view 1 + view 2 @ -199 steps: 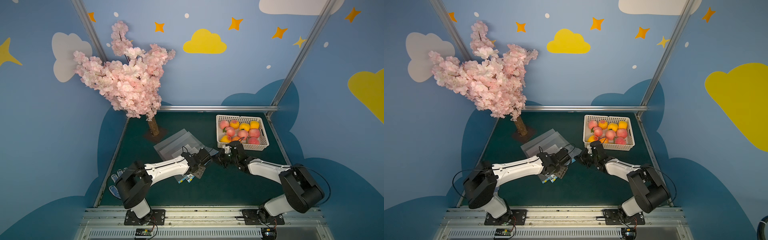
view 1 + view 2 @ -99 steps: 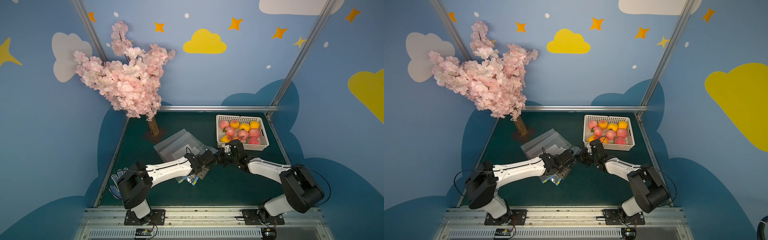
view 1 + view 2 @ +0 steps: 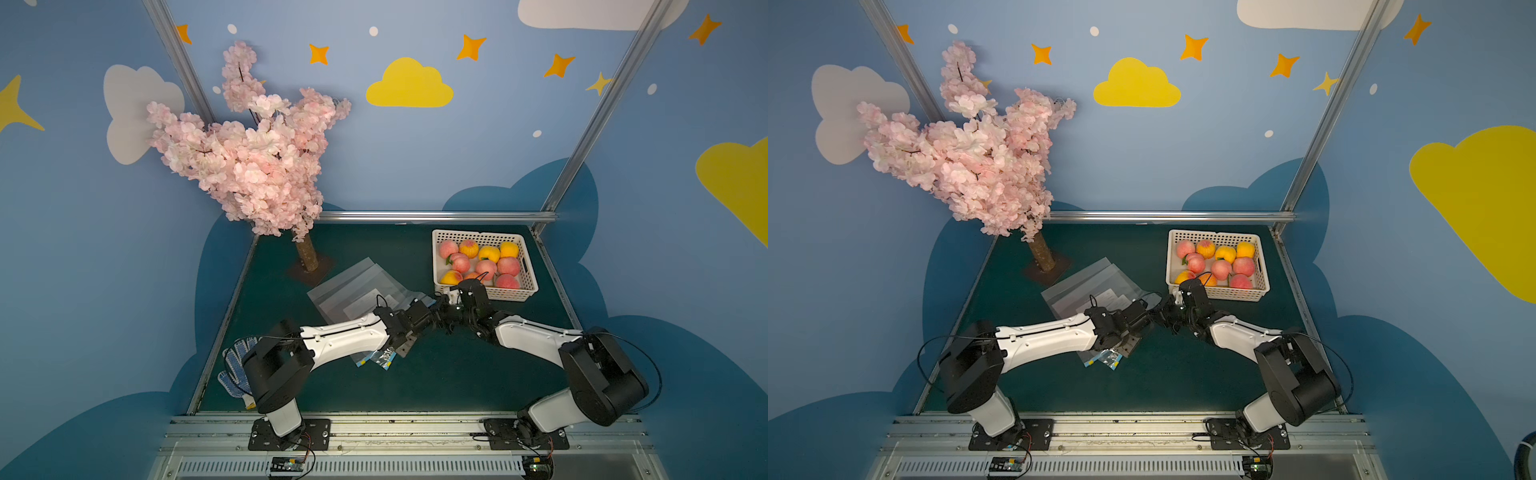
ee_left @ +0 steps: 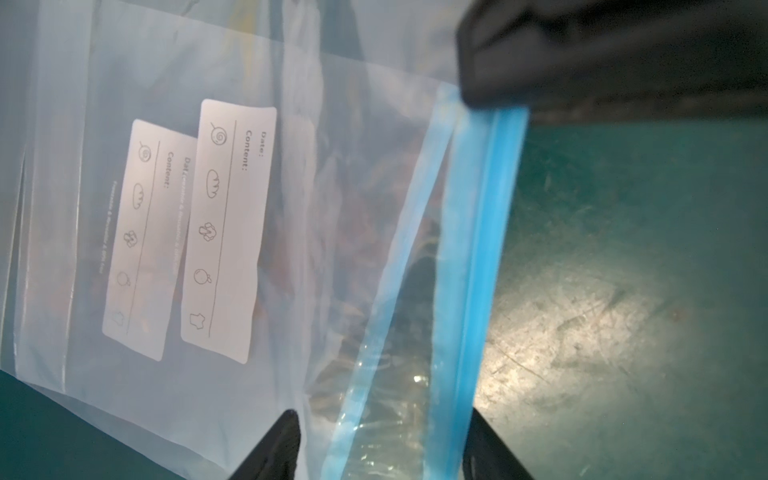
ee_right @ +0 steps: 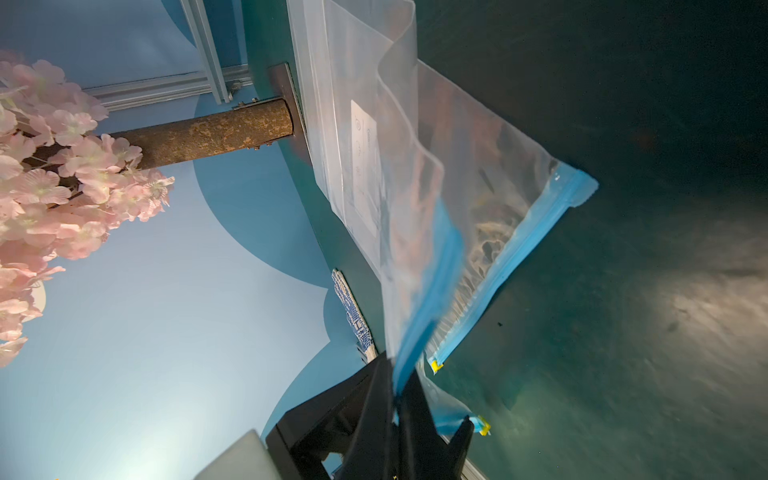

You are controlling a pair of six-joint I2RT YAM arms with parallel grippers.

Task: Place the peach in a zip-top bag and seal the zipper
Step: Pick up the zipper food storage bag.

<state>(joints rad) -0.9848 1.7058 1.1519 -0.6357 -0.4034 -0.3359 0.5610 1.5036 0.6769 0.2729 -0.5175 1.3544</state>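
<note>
Two grippers meet at one zip-top bag (image 4: 332,208). On the left, the left gripper (image 4: 386,451) has its jaws apart, straddling the bag's blue zipper strip (image 4: 478,257), probably to take the free lip. Directly ahead of it, the right gripper (image 5: 397,390) is pinched tight on that same strip, holding the mouth up off the table (image 3: 415,374) so it can be parted. Peaches (image 3: 484,266) lie unbagged in the white basket (image 3: 513,294) just beyond the right gripper.
</note>
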